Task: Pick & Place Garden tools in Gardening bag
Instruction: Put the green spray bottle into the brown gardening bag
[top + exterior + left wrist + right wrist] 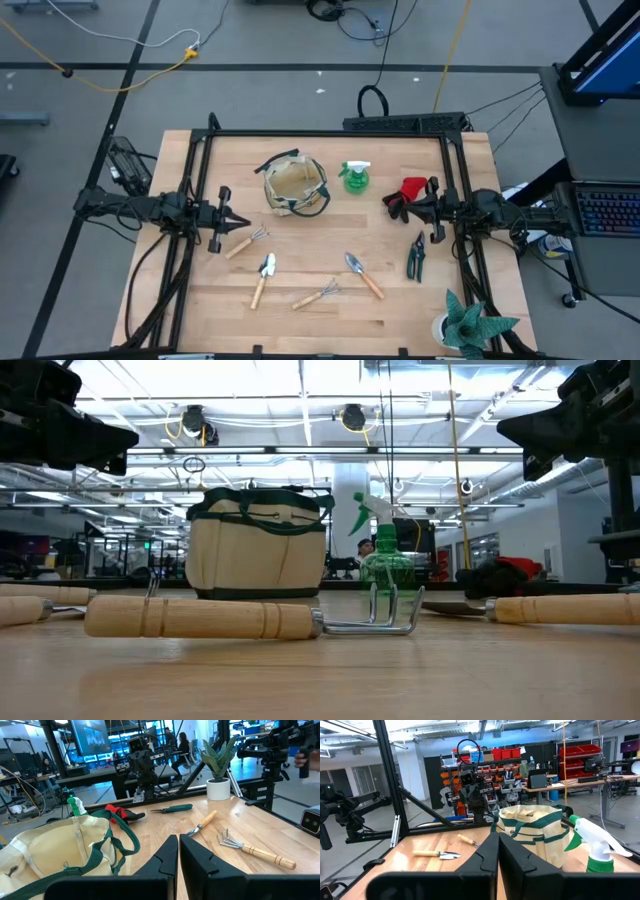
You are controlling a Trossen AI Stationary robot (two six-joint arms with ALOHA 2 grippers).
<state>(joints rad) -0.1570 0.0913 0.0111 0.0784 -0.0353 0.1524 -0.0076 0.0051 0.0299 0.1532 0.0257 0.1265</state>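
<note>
Overhead, then:
Left gripper (240, 222): at the table's left edge, fingers together, holding nothing; tip just beside the hand rake (247, 241) that lies nearest it.
Right gripper (392, 207): at the right side, fingers pressed together, empty; tip touching or over the red glove (410, 190), which I cannot separate.
Gardening bag (295, 185): upright, mouth open, between the two grippers, toward the far edge.
Spray bottle (355, 177): just right of the bag.
Pruning shears (415, 257): near the right arm, long axis roughly front to back.
Trowels (265, 278) (362, 273) and second rake (316, 294): spread across the near middle, each lying diagonally.
Potted plant (470, 323): near right corner.

Low view: rake (250, 619) lies crosswise in front, tines right; bag (257, 544) and bottle (382, 555) stand behind it.

Left wrist view: narrow slit between the dark fingers (160, 862); bag rim (65, 847) close by; shears (172, 809) lie crosswise beyond.

Right wrist view: fingers (482, 860) together; inside the bag (532, 832) something pale shows, unclear what.
</note>
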